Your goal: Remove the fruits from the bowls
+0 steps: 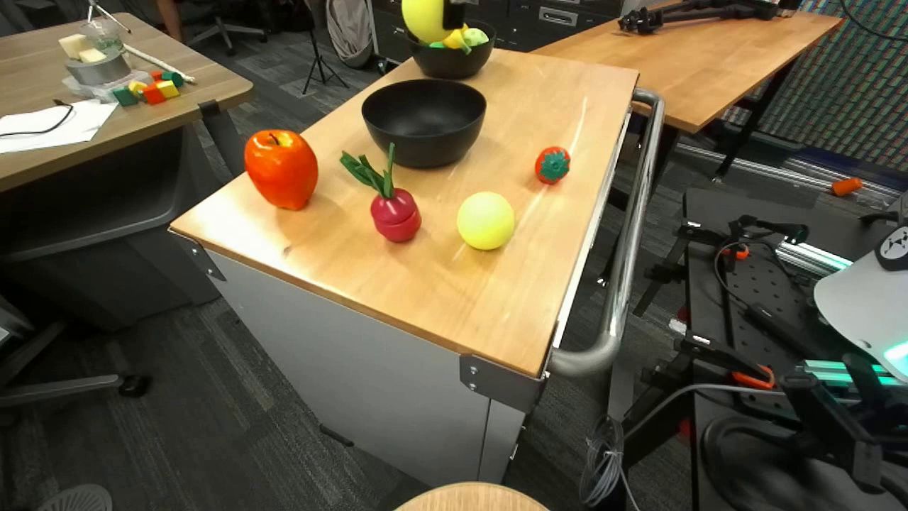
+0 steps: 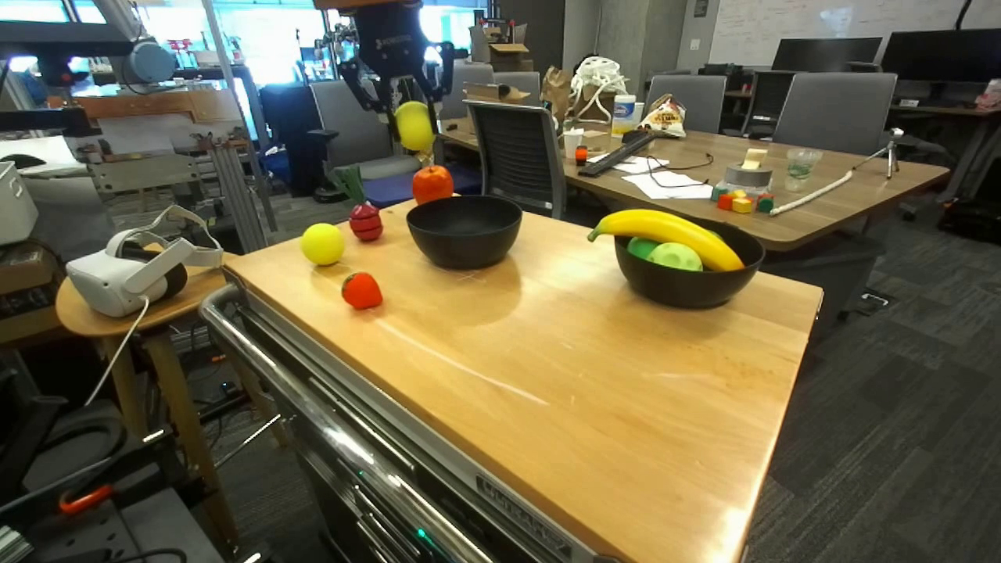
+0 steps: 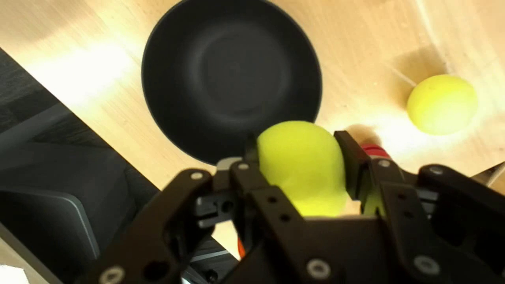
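Grey chairs (image 2: 821, 113) crowd the background behind a wood-topped table (image 2: 626, 391), where the black fruit bowl (image 2: 688, 289) sits at three o'clock of the black empty bowl (image 2: 465, 246), read as a dial in an exterior view. Inside the fruit bowl, one tip out over the rim, lies a yellow banana (image 2: 669, 227), likely a stiff, slick toy best gripped across its middle. The large red fruit (image 2: 432, 184) stands at eleven o'clock of the empty bowl. Robot fingers (image 3: 352, 163) are clamped on opposite sides of a yellow-green ball (image 3: 302, 165) held in the air, which in the wrist view overlaps the empty bowl's rim at five o'clock. It looks light and firm; a squeeze across its widest part, as here, should hold, though released high it would probably roll. Its look-alike, the loose yellow ball (image 2: 322, 244), rests at nine o'clock; a pale green ball (image 2: 676, 258) shows just below the banana, probably easier to reach once that is out. Also near nine sits the dark red fruit (image 2: 366, 224) with a green stem, its round body promising the surer hold. Smallest, the strawberry (image 2: 362, 291) lies at eight.
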You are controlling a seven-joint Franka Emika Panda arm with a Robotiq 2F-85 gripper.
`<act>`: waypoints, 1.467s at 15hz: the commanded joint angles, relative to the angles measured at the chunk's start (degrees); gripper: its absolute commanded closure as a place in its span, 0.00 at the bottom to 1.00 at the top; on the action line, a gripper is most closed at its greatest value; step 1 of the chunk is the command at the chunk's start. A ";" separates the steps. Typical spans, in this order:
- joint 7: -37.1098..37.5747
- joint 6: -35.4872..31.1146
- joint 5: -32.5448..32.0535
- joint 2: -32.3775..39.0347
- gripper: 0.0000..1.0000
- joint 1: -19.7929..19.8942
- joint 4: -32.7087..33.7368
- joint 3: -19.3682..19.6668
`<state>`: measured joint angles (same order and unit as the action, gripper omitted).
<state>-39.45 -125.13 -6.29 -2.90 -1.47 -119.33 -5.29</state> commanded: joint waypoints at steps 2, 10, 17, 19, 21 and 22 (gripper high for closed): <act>2.86 -2.26 1.99 -12.68 0.76 -3.06 -13.79 0.47; 18.30 -16.96 -2.02 -13.53 0.76 -5.58 -31.85 -0.53; 23.22 -21.47 -6.73 -11.22 0.76 -5.44 -33.50 -1.40; 23.08 -21.60 -6.92 -9.80 0.76 -5.53 -33.00 -1.32; 23.19 -22.28 -7.32 -8.13 0.74 -5.27 -32.72 -1.25; 23.03 -22.57 -7.06 -7.29 0.76 -5.25 -32.57 -1.08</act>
<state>-17.79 -145.59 -12.25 -12.84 -6.67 -152.84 -6.44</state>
